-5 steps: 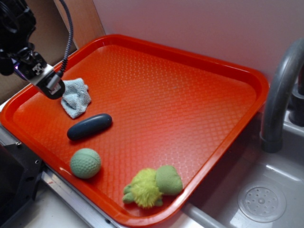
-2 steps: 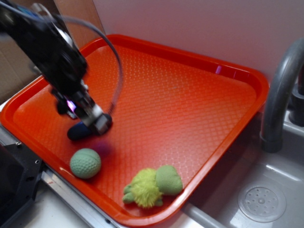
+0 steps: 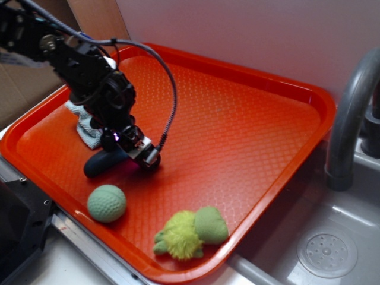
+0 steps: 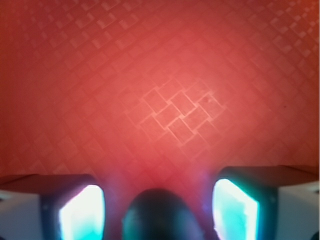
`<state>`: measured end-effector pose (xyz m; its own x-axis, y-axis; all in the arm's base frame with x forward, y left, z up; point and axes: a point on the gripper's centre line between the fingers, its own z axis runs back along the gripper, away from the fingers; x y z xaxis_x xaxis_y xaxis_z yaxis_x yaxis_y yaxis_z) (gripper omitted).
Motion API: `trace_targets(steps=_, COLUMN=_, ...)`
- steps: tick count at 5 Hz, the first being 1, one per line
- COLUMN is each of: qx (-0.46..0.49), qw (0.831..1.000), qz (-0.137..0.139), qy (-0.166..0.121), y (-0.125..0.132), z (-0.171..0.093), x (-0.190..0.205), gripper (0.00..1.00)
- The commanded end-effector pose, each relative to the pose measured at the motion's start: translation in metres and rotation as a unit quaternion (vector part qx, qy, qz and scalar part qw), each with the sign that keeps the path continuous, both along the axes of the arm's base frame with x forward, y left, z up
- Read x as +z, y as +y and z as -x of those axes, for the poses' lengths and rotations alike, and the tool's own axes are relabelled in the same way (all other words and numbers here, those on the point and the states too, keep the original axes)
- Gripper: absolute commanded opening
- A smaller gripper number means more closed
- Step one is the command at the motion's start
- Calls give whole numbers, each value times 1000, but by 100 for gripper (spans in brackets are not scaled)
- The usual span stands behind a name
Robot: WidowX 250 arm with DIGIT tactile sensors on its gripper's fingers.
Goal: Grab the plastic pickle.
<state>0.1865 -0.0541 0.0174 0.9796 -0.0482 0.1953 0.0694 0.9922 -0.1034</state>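
From my station I see a red tray (image 3: 249, 136) with a diamond-embossed floor, set on a pale counter against a white wall; a grey faucet pipe (image 3: 350, 113) and a sink with a round drain (image 3: 327, 254) stand off the tray's right edge.

The plastic pickle (image 3: 98, 164) lies flat on the tray floor toward the near-left edge, long axis running roughly left to right; only its left end shows in the exterior view, the right end being covered by the tool. In the wrist view its dark rounded end (image 4: 159, 216) sits at the bottom of the picture, between the two fingers and clear of both.

The gripper (image 3: 139, 155) is down at tray level over the pickle's right end; its jaws stand apart, one finger pad (image 4: 80, 214) to the left of the pickle and the other to the right, with tray floor visible in the gaps; I record it as spread, not clamped on anything. A black cable (image 3: 166, 77) loops from the arm to the wrist.

A pale blue cloth (image 3: 83, 127) lies crumpled behind the pickle, partly hidden by the arm; a pale green dimpled ball (image 3: 107, 203) rests in front of the pickle near the tray's front edge, apart from it; a fuzzy yellow-green plush toy (image 3: 191, 232) lies at the front corner beside the rim.
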Motion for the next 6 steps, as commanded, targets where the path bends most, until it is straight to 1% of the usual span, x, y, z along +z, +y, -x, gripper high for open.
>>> trace_targets(steps=1, qx=9, qw=999, qz=28, qy=-30, y=8, z=10, x=32, gripper=0)
trace_targets(steps=2, qx=38, qw=998, qz=10, qy=-42, y=12, z=5, x=63, gripper=0)
trace_targets(steps=3, qx=98, qw=995, qz=-36, qy=6, y=9, z=-25, x=106, gripper=0)
trace_targets(steps=4, qx=168, qw=977, qz=-129, qy=39, y=-12, z=-63, x=136, gripper=0)
trace_targets(steps=5, qx=190, qw=967, qz=-164, qy=54, y=-19, z=-73, x=154, gripper=0)
trace_targets(steps=6, qx=186, qw=971, qz=-147, qy=41, y=-11, z=-66, x=154, gripper=0)
